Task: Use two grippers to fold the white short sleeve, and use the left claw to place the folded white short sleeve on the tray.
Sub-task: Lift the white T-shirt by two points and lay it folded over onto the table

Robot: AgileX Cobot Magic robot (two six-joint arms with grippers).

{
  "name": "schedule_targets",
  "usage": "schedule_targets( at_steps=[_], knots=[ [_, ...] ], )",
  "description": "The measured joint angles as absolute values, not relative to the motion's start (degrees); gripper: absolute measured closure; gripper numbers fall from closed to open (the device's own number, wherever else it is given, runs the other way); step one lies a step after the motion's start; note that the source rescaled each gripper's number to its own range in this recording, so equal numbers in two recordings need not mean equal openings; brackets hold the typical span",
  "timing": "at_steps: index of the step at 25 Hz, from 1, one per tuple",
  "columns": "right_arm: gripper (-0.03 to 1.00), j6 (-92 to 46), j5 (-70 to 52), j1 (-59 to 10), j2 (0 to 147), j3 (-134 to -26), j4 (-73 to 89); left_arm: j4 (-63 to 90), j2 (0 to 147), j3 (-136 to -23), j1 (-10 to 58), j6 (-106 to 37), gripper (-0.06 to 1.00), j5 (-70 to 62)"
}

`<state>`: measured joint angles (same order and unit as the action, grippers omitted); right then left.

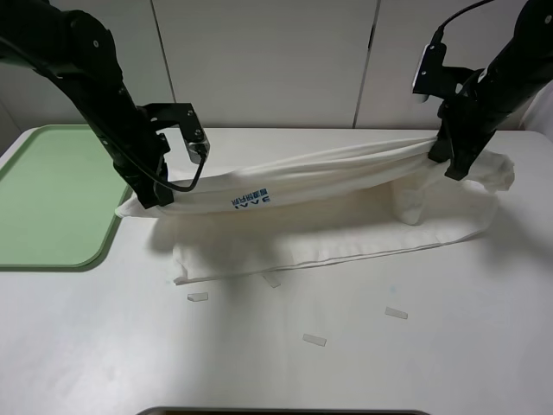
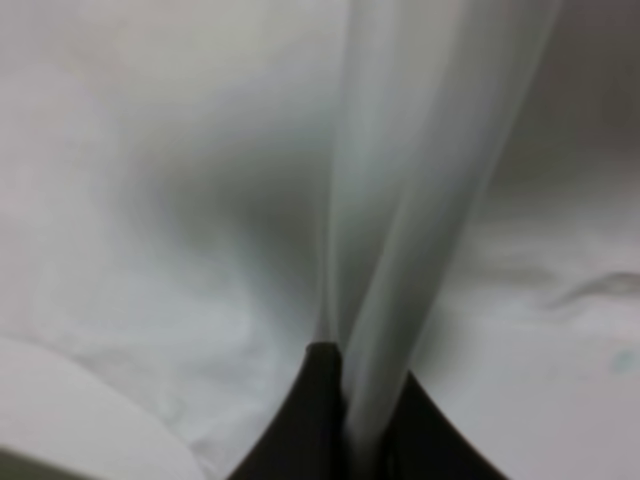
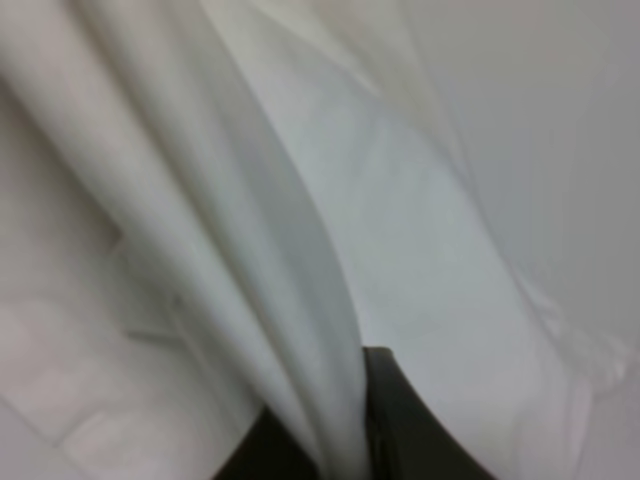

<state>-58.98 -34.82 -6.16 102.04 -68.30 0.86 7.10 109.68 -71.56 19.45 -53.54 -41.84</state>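
left claw (image 1: 161, 197) clamped on shirt (image 1: 328, 203) end beside tray (image 1: 43, 207); right claw (image 1: 449, 161) clamped on end far from tray. Top edge taut between, rest sags on table (image 1: 363, 363). Soft, light, limp: pinch bunched edges.

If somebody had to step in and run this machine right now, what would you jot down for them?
Left claw: shut on the white T-shirt, at its end nearest the green tray.
Right claw: shut on the shirt's other end.
Shirt: the gripped edge is raised and stretched between the claws; the rest drapes onto the table.
Tray: on the table's left side, the shirt not on it.
Done: both grips taken, edge lifted.
Left: lay the fold over, finish folding, then the left claw places the shirt on the tray.
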Motion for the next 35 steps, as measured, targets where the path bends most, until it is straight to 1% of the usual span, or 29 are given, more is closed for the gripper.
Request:
schedule_targets(
  at_steps=[9,10,11,12,13,14,15,16,17,19,20,23,30,35],
  knots=[
    [0.93,-59.0,-39.1,-6.2,102.0,-68.3,-4.9,13.9,109.7,-71.6,19.5,-53.5,0.94,-45.2],
    [0.9,-58.9,-39.4,-6.2,102.0,-68.3,-5.6,16.3,109.7,-71.6,19.3,-53.5,0.85,-45.8],
    [0.82,-58.7,-39.9,-6.0,102.0,-68.3,-6.2,17.1,109.7,-71.5,19.0,-53.5,0.69,-46.6],
    [0.7,-58.1,-39.9,-5.8,102.0,-68.3,-7.0,17.4,109.7,-71.5,18.9,-53.6,0.55,-46.8],
    [0.46,-56.5,-39.9,-5.6,102.0,-68.3,-7.6,17.4,109.7,-71.5,18.9,-53.6,0.55,-46.8],
    [0.14,-52.7,-38.1,-5.3,102.0,-68.3,-8.3,17.9,109.7,-71.4,18.8,-53.6,0.43,-46.7],
    [0.07,-50.7,-36.5,-5.3,102.0,-68.3,-8.3,18.1,109.7,-71.4,18.8,-53.5,0.28,-46.3],
    [0.03,-49.0,-34.9,-5.3,102.0,-68.3,-8.3,18.2,109.7,-71.4,18.7,-53.5,0.2,-45.8],
    [0.0,-47.5,-33.9,-5.3,102.0,-68.3,-8.3,18.2,109.7,-71.4,18.7,-53.5,0.15,-45.3],
    [-0.01,-46.5,-32.8,-5.3,102.0,-68.3,-8.3,18.4,109.7,-71.4,18.7,-53.5,0.01,-44.1],
    [-0.02,-45.5,-32.1,-5.3,102.0,-68.3,-8.3,18.4,109.7,-71.4,18.7,-53.5,-0.03,-44.1],
    [-0.03,-44.6,-31.7,-5.3,102.0,-68.3,-8.3,18.4,109.7,-71.4,18.6,-53.5,-0.05,-44.1],
    [-0.03,-44.1,-31.6,-5.3,101.5,-68.3,-8.3,18.4,109.7,-71.4,18.6,-53.5,-0.05,-44.0],
    [-0.03,-45.3,-33.8,-5.3,98.0,-68.3,-9.0,18.5,109.7,-71.4,18.6,-53.5,-0.05,-44.0]
  ],
)
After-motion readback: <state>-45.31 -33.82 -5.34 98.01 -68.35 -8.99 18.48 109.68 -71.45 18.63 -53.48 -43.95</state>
